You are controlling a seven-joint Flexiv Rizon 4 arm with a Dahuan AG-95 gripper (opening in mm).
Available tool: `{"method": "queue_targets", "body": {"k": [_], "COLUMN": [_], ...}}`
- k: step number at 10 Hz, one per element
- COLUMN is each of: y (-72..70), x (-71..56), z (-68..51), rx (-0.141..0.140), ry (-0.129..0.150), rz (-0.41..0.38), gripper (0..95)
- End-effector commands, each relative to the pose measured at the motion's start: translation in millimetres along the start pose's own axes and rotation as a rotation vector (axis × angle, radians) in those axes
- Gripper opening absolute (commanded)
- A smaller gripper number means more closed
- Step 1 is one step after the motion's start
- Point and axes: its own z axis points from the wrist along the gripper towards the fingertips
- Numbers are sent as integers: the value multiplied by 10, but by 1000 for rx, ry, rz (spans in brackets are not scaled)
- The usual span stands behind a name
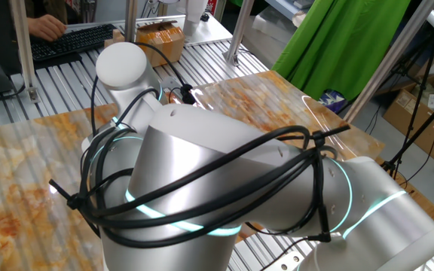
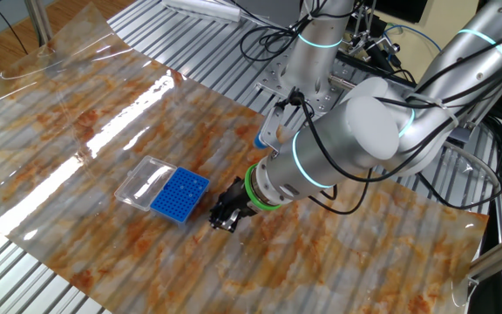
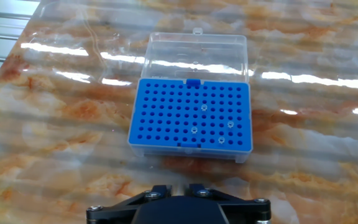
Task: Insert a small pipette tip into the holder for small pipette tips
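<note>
Here, blue holder (image 3: 191, 116), grid of holes, clear lid open; claw (image 3: 179, 190) state unclear.

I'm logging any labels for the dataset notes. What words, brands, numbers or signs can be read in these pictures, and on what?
None can be read.
Blue tip holder: no print visible, only its grid of holes.
Clear hinged lid: no marking legible.
Cardboard boxes at the edge of one fixed view: marks too small and blurred to read.
Robot arm: no legible brand.

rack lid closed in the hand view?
No, the clear lid lies flipped open behind the blue rack, leaving its hole grid exposed.
</note>
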Motion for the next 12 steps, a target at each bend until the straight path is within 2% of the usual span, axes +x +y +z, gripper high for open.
{"method": "queue_targets", "body": {"k": [1,4,5,12], "y": [-1,-1,-1,-12], "x": [-3,-3,-3,5], "z": [3,3,3,5], "rx": [-2,-3,-3,-3], "ry": [-4,-1,1,5], "rz": [0,2,6,1], "gripper": [0,0,190,190]}}
